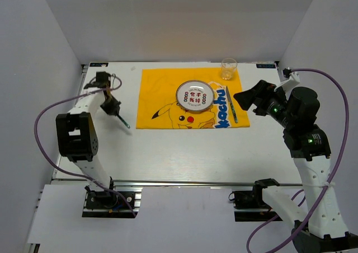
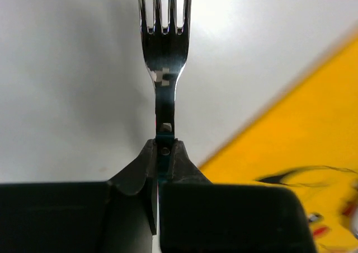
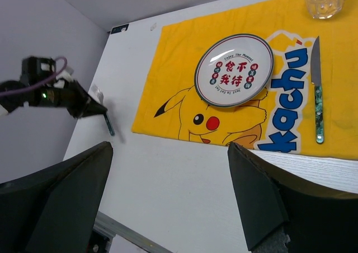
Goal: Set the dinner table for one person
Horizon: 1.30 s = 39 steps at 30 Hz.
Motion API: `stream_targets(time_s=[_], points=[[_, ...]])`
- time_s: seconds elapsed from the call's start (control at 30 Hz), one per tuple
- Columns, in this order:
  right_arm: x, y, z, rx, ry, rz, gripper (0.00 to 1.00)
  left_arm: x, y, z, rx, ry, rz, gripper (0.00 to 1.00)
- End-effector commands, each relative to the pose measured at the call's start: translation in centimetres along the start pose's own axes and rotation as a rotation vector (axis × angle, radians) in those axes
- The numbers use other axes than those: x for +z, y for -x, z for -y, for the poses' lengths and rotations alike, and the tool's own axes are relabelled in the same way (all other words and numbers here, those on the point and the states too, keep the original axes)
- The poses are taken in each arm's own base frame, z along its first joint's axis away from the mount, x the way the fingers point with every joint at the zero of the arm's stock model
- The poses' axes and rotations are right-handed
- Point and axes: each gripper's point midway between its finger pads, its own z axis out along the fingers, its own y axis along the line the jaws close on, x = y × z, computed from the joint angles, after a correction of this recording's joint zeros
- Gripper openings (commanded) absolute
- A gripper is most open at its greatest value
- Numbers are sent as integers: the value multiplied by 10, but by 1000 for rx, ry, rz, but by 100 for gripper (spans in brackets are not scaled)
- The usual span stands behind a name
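The white dinner table (image 1: 184, 152) carries a yellow cartoon placemat (image 1: 156, 96). On the mat are a round plate (image 1: 193, 95), a knife (image 1: 231, 104) to its right and a glass (image 1: 228, 68) at the far right corner. My left gripper (image 1: 114, 110) is shut on a fork (image 2: 165, 68) with a teal handle. It holds the fork over bare table just left of the mat (image 2: 302, 124), tines pointing away from the camera. My right gripper (image 1: 241, 99) is open and empty, raised beside the mat's right edge. Its view shows the plate (image 3: 234, 69), knife (image 3: 318, 96) and fork (image 3: 108, 123).
A metal rail (image 1: 184, 183) runs along the table's near edge. White walls close in the left, right and far sides. Purple cables (image 1: 45, 113) loop beside both arms. Bare tabletop (image 3: 168, 174) lies between the mat and the rail.
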Motion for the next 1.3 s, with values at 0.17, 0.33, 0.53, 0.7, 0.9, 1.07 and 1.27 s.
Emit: stream_targets(time_s=[0.17, 0.33, 0.53, 0.7, 0.9, 1.07, 1.27], points=[[5, 2, -2, -45, 37, 24, 89, -45, 11, 120, 547, -412, -118, 0], [8, -3, 4, -70, 24, 10, 89, -37, -29, 141, 712, -491, -211, 0], [8, -10, 6, -81, 23, -25, 89, -36, -75, 179, 898, -491, -244, 0], [6, -15, 8, -92, 19, -41, 89, -14, -92, 192, 948, -419, -255, 0], [4, -15, 9, -107, 12, -46, 89, -3, -90, 198, 917, -384, -218, 0], [4, -17, 10, -107, 13, -51, 89, -4, -86, 206, 889, -398, -189, 0], [4, -18, 11, -111, 7, -51, 89, -1, -80, 206, 878, -368, -168, 0]])
